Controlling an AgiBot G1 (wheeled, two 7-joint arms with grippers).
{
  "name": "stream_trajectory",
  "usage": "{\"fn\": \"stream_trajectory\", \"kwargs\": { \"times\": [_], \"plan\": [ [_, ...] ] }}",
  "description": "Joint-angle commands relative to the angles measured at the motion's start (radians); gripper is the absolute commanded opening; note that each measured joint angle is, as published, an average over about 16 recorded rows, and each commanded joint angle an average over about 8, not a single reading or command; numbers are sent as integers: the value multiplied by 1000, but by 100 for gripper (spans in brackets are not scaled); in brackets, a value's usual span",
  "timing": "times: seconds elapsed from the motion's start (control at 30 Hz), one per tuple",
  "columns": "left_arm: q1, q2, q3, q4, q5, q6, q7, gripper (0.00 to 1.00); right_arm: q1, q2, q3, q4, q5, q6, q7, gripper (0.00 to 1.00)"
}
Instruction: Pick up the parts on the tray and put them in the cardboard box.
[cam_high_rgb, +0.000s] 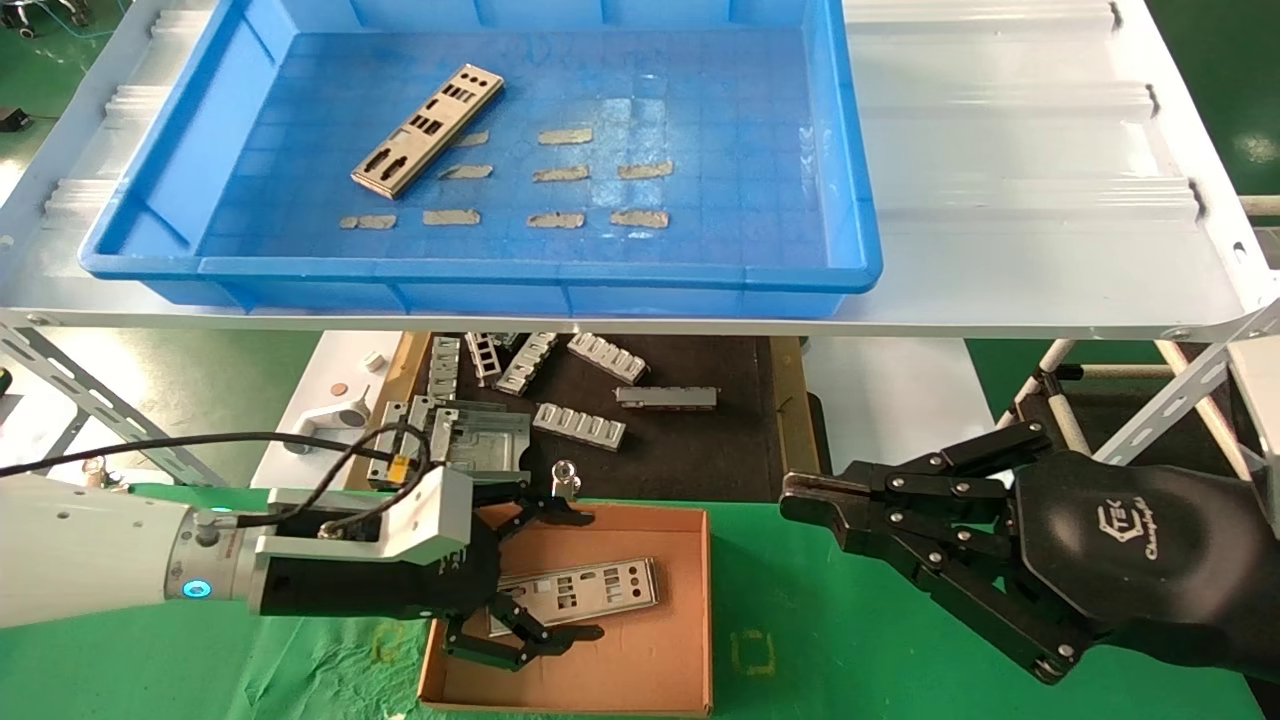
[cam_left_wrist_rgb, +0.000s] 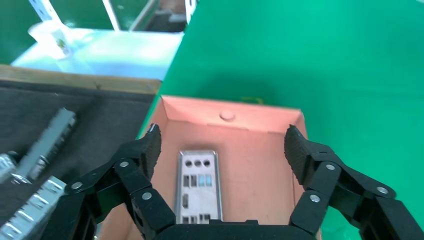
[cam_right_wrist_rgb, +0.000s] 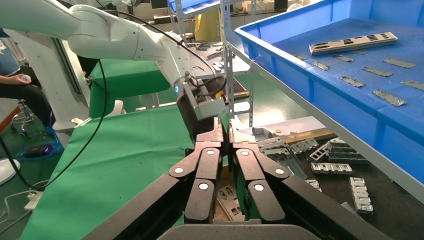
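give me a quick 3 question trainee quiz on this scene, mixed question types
1. True or false: the left gripper is clamped on a plate.
2. How many plates lie in the blue tray?
3. The plate in the cardboard box is: A standing on edge, B lying flat, C hanging over the wall.

Key
1. False: it is open over the box, and the plate in the box lies free below it.
2. One.
3. B.

The right gripper is shut, beside the box.

Bright-blue grid-floored tray (cam_high_rgb: 860, 200), brown cardboard box (cam_high_rgb: 640, 680)
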Motion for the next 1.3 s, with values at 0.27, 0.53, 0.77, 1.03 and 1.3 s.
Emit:
{"fn": "stream_trajectory", "kwargs": {
  "times": [0.27, 0.53, 0.77, 1.03, 1.3],
  "plan": [
    [56, -66, -81, -148, -54, 6, -112, 100, 0, 0, 0, 0, 0, 0, 0, 100],
    [105, -125, -153, -279, -102, 11, -211, 100, 0, 0, 0, 0, 0, 0, 0, 100],
    [149, -176, -216, -394, -144, 15, -297, 100, 0, 0, 0, 0, 0, 0, 0, 100],
    [198, -235, -288, -524, -191, 20, -396, 100, 0, 0, 0, 0, 0, 0, 0, 100],
    [248, -293, -360, -655, -239, 25, -495, 100, 0, 0, 0, 0, 0, 0, 0, 100]
  ]
}}
